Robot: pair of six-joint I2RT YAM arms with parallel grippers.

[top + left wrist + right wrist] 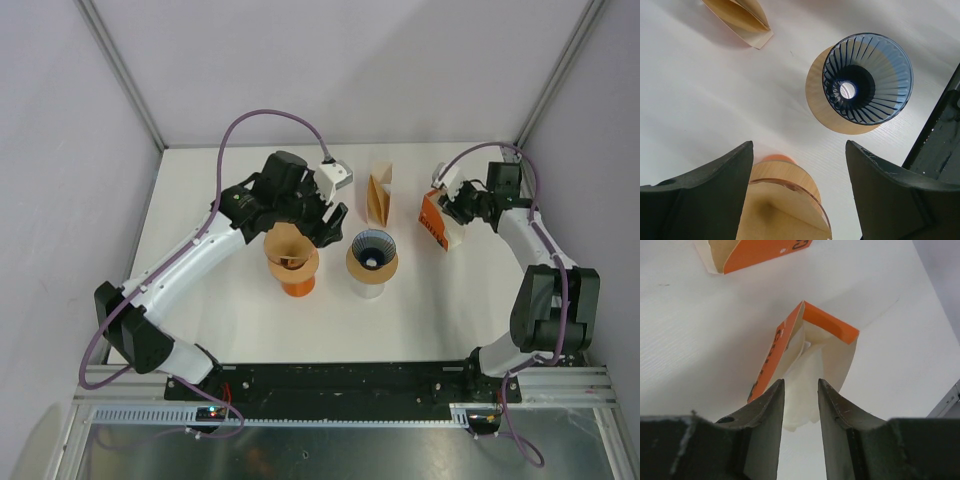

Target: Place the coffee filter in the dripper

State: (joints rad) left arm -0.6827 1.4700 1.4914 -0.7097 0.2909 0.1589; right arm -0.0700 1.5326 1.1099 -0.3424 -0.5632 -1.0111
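Observation:
An orange dripper [293, 268] with a wooden collar stands centre-left; a tan paper cone [287, 245] sits in it. A blue ribbed dripper [371, 255] on a wooden collar stands to its right, with nothing in it. My left gripper [330, 222] is open and empty, hovering above and just behind the orange dripper [790, 182]; the blue dripper [867, 77] lies ahead of it. My right gripper [452, 206] is at the open orange filter box [436, 224]. Its jaws [800, 381] stand narrowly apart, straddling white filters [802, 390] that stick out of the box [785, 347].
A stand of brown filters [379, 195] is at the back centre, also in the left wrist view [740, 17]. A second orange box piece [760, 252] lies beyond the filter box. The black rail [400, 385] runs along the near edge.

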